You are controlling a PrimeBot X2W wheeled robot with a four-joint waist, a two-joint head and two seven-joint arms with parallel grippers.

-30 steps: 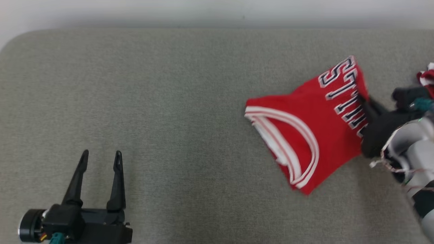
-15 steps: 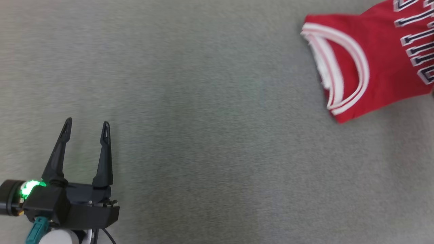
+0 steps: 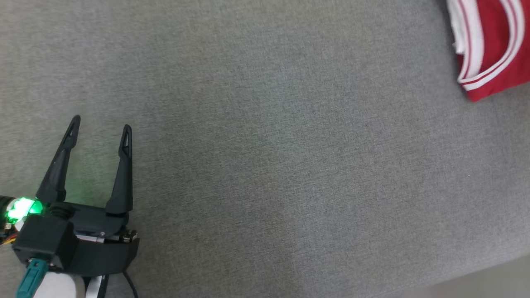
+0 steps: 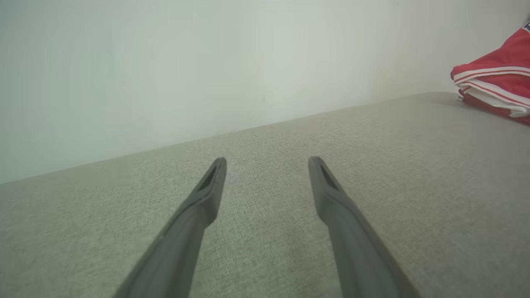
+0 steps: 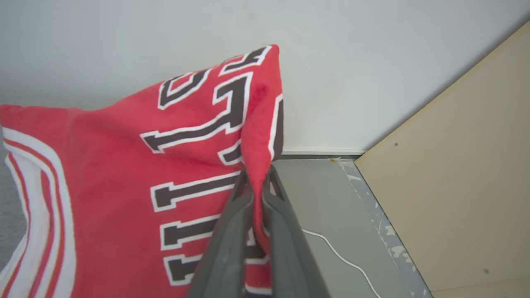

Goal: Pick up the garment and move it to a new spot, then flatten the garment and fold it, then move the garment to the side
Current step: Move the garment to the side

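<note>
Camera shifted, garment, grey surface, white wall

**Shift of view and garment over one second.**
The head camera has tipped downward. The left gripper now sits higher in frame and its wrist light has turned green. The red garment has drawn farther right of it, into the upper right corner.

This looks like a plain test room or lab. A big counter covered in grey cloth meets a bare white wall. The grey floor has chipped paint and a loose white cable, beside a plain wooden board with screws.
</note>
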